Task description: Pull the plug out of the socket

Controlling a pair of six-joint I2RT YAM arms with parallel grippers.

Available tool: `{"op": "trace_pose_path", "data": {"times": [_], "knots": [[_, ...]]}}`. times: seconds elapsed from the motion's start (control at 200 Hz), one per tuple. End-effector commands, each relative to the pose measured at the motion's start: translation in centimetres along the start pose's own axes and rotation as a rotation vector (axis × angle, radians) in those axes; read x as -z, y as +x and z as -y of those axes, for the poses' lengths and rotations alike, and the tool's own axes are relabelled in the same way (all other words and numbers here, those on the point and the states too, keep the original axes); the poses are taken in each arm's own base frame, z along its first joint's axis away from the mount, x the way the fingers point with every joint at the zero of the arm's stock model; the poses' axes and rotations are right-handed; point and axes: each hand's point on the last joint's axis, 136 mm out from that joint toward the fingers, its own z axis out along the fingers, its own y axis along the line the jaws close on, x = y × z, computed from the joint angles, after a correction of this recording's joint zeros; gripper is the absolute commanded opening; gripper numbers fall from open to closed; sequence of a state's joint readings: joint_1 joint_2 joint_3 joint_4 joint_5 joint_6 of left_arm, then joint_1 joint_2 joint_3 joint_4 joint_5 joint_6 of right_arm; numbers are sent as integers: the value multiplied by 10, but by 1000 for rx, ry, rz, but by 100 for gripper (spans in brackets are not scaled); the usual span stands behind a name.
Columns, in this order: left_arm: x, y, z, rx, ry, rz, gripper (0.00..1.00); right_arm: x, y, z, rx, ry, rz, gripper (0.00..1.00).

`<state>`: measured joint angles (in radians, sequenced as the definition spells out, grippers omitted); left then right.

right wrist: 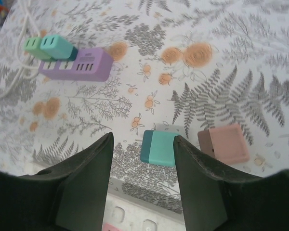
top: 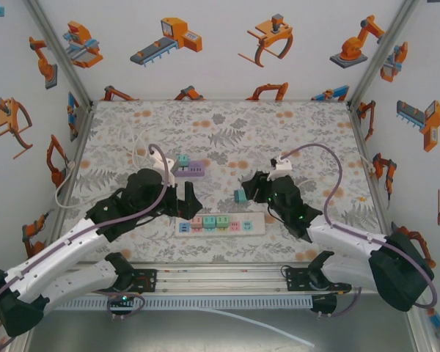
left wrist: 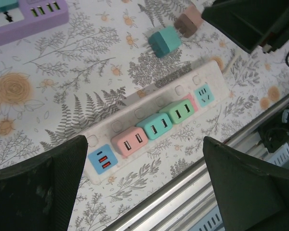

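A white socket strip (top: pixel 258 226) lies near the table's front edge, with a pink plug (left wrist: pixel 130 141), a teal plug (left wrist: pixel 155 126) and a green plug (left wrist: pixel 179 111) seated in it. My left gripper (left wrist: pixel 144 187) hangs wide open above the strip's left end (top: pixel 182 196), holding nothing. A loose teal plug (right wrist: pixel 158 147) lies on the mat just behind the strip (top: pixel 240 196). My right gripper (right wrist: pixel 142 139) hovers over it, open, its fingers apart on either side. A loose pink plug (right wrist: pixel 225 143) lies beside it.
A purple socket strip (top: pixel 196 170) with a teal and a green plug sits further back, its white cable running left. A metal rail (left wrist: pixel 216 159) borders the front edge. Patterned walls enclose the table.
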<state>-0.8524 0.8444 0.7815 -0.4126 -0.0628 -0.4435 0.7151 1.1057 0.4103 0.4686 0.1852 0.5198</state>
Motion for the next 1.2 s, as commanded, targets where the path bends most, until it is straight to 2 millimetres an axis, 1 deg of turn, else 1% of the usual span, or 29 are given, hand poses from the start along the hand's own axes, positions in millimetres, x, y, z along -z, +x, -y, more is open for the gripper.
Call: {"op": "trace_pose_path", "data": {"times": [0.0, 0.08, 0.18, 0.29, 0.416, 0.606, 0.731, 0.871, 1.031, 1.197], "knots": [[6, 2, -17, 34, -79, 32, 97, 9, -17, -33, 289, -156, 44, 51], [11, 4, -28, 53, -132, 44, 97, 15, -18, -51, 399, -253, 57, 51], [15, 10, -48, 90, -238, 39, 97, 25, -14, -78, 518, -412, 58, 51], [15, 20, -62, 117, -307, 13, 97, 37, -1, -102, 620, -584, 40, 52], [16, 27, -73, 141, -367, -11, 97, 49, 20, -119, 728, -729, -11, 54], [13, 41, -88, 187, -416, -42, 97, 64, 53, -129, 866, -877, -134, 63], [9, 54, -98, 215, -433, -69, 97, 66, 69, -131, 906, -925, -201, 65], [5, 68, -106, 235, -448, -101, 97, 59, 85, -134, 938, -946, -272, 65], [-1, 83, -111, 244, -458, -146, 97, 45, 103, -136, 968, -938, -336, 63], [-7, 96, -115, 249, -475, -191, 97, 34, 118, -139, 973, -939, -362, 54]]}}
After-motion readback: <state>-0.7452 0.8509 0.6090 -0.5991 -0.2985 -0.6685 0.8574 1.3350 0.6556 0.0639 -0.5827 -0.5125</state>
